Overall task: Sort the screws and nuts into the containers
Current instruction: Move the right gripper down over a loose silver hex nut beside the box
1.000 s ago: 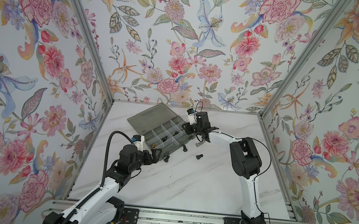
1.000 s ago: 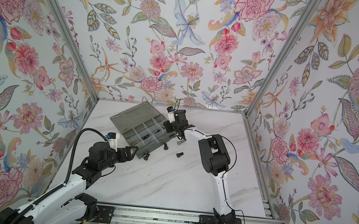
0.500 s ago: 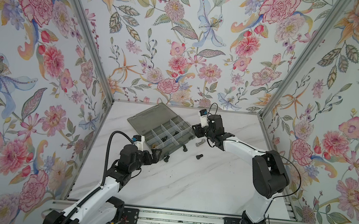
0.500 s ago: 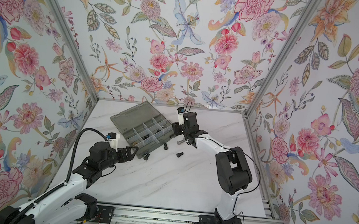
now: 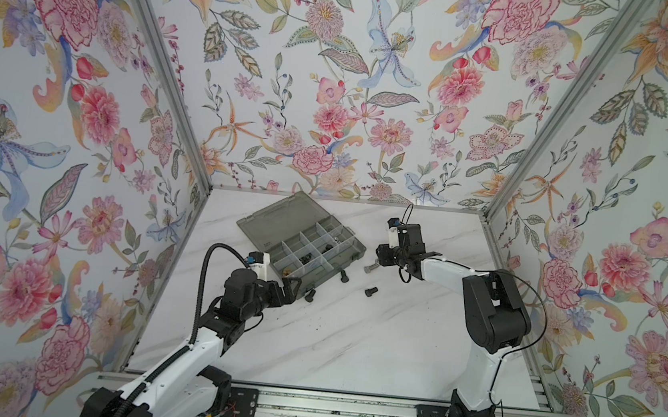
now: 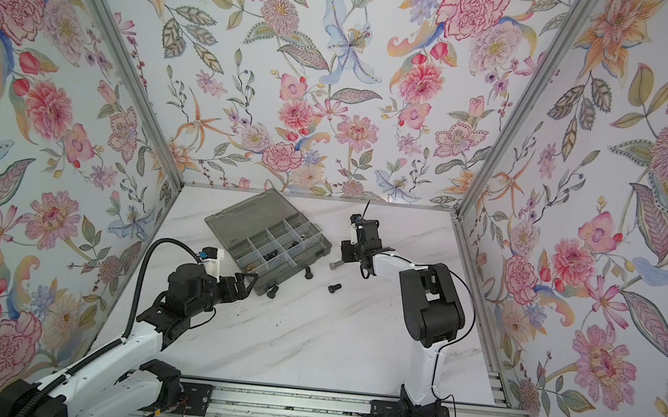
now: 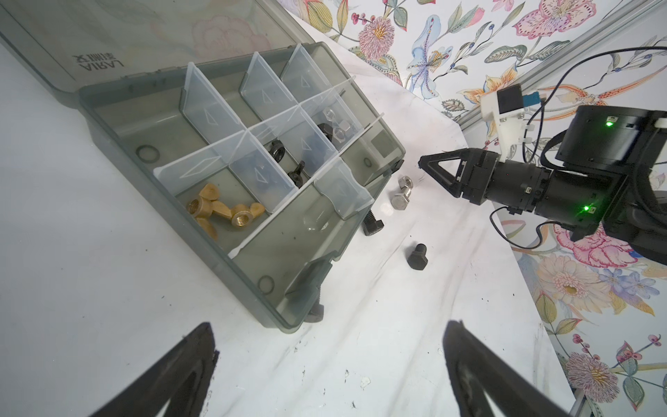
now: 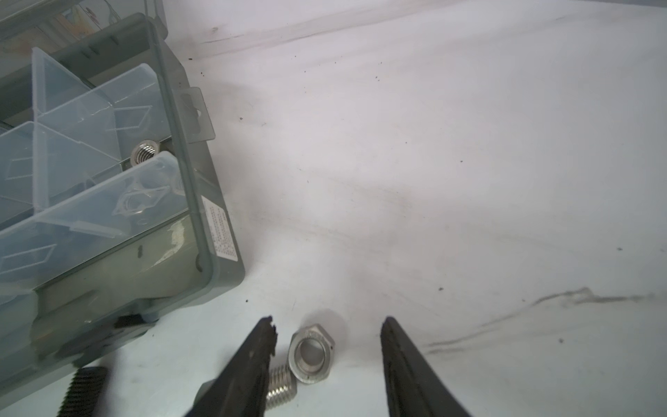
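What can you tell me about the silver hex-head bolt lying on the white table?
The silver hex-head metal bolt is short and shiny, with a six-sided head and a threaded shank. It lies on its side on the white marble table, near a corner of the smoky-grey plastic organizer box, apart from it. The open right gripper is above and to one side of it; one finger hides part of the shank, so contact cannot be told.
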